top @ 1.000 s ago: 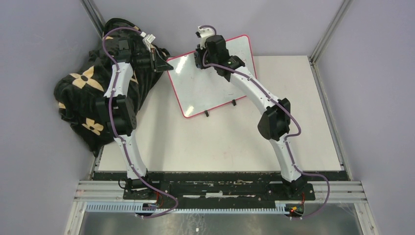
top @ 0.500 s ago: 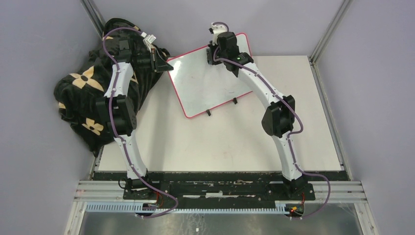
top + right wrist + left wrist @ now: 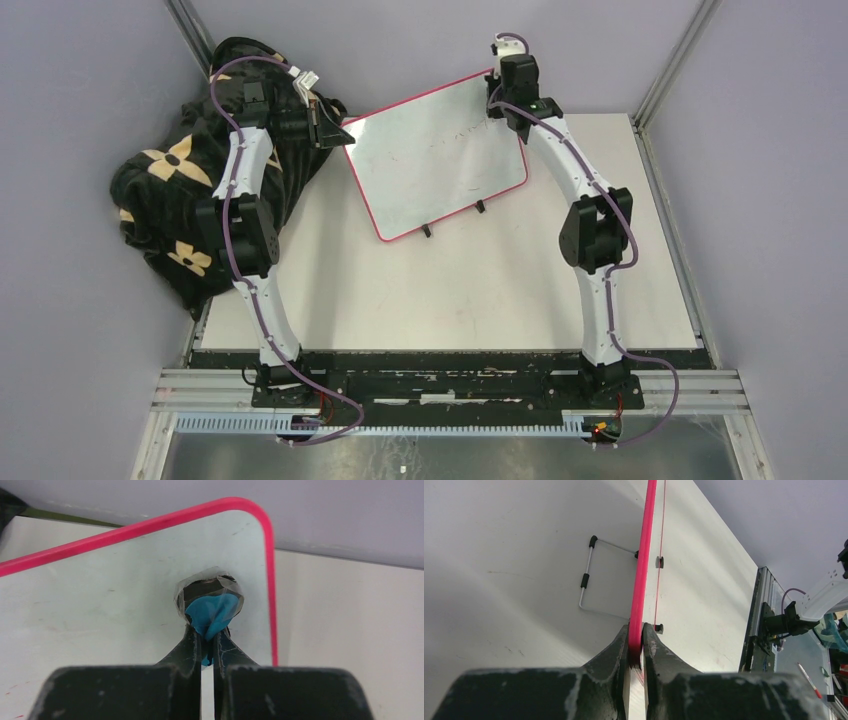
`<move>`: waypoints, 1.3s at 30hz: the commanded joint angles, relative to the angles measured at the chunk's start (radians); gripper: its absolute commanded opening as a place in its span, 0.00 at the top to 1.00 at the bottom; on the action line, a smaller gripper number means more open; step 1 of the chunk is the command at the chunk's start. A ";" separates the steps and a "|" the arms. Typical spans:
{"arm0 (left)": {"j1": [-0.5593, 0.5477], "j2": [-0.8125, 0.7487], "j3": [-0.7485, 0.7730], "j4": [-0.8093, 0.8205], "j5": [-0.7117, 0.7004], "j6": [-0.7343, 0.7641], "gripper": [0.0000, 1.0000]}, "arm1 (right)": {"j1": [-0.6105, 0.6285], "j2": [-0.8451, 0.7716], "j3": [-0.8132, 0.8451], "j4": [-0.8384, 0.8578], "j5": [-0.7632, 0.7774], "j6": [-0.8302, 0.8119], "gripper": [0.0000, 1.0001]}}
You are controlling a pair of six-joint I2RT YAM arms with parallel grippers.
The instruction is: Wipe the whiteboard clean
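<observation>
Tabletop [image 3: 450, 290]: left gripper [image 3: 636, 632] clamps whiteboard [image 3: 430, 160] by its frame, right gripper [image 3: 207, 642] pinches blue eraser [image 3: 215, 612] at upper-right corner; we fear it slipping past the rim.

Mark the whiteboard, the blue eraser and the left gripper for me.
whiteboard [image 3: 430, 160], top external view, bare white face.
blue eraser [image 3: 214, 614], right wrist view, blue pad.
left gripper [image 3: 636, 636], left wrist view, between its fingertips.

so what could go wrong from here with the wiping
The blue eraser in the right gripper sits at a rounded corner of the whiteboard, close to the red frame; a stroke outward could run it off the board. The left gripper pinches only the thin frame edge, so wiping pressure might twist or slip the board.
</observation>
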State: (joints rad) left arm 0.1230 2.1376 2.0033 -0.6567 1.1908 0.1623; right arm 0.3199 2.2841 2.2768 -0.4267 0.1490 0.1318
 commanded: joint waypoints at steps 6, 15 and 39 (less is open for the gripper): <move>0.013 -0.023 0.030 -0.001 -0.033 0.076 0.97 | -0.044 -0.093 -0.061 0.055 0.058 -0.044 0.99; 0.013 -0.018 0.038 -0.001 -0.027 0.072 0.97 | -0.003 -0.123 -0.140 0.077 -0.081 0.021 0.99; 0.013 -0.018 0.037 0.000 -0.015 0.064 0.97 | 0.239 -0.032 -0.081 0.035 -0.095 -0.021 0.99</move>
State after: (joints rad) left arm 0.1291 2.1376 2.0037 -0.6781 1.2106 0.1658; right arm 0.6289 2.2581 2.1841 -0.4061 0.0002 0.1287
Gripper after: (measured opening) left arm 0.164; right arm 0.053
